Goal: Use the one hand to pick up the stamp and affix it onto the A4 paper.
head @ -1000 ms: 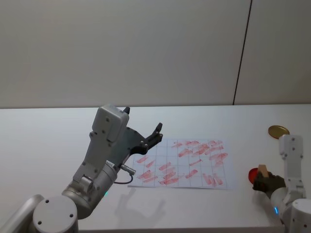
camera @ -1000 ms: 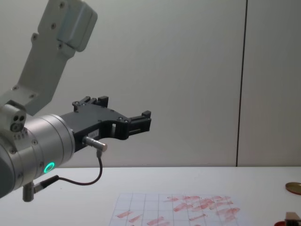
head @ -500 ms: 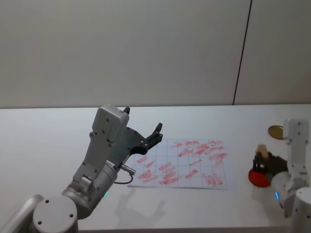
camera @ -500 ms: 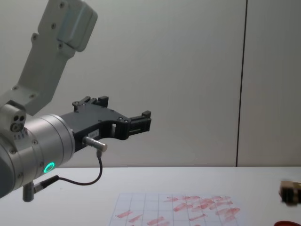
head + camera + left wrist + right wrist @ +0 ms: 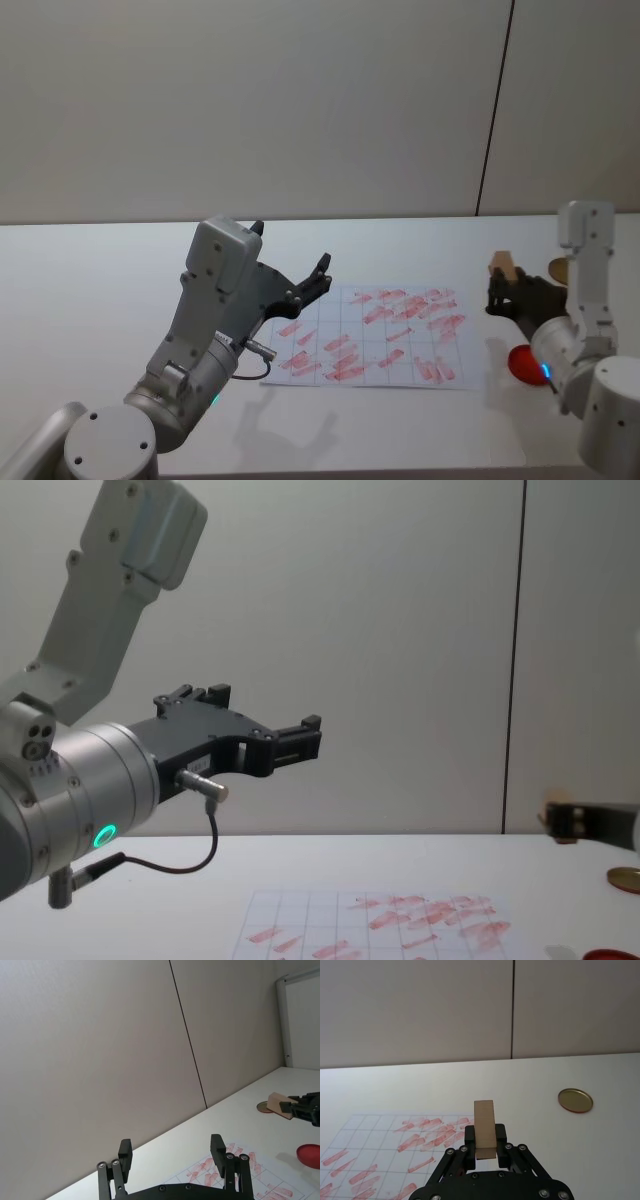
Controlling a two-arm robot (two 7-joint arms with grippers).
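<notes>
The stamp (image 5: 484,1127), a pale tan wood-like block, stands upright between the black fingers of my right gripper (image 5: 485,1144), which is shut on it. In the head view the stamp (image 5: 503,268) hangs in the air just off the right edge of the A4 paper (image 5: 370,335), a white gridded sheet covered in red marks. From the left wrist view the stamp (image 5: 279,1105) is raised well above the table. My left gripper (image 5: 290,250) is held high over the paper's left side, open with nothing in it.
A red round pad (image 5: 522,362) lies on the table below and to the right of the held stamp. A brass-coloured disc (image 5: 575,1100) lies farther back on the right. The white table runs wide on the left.
My right gripper has lifted the stamp off the red pad and carried it up and left, close to the paper's right edge. The left arm has stayed still.
</notes>
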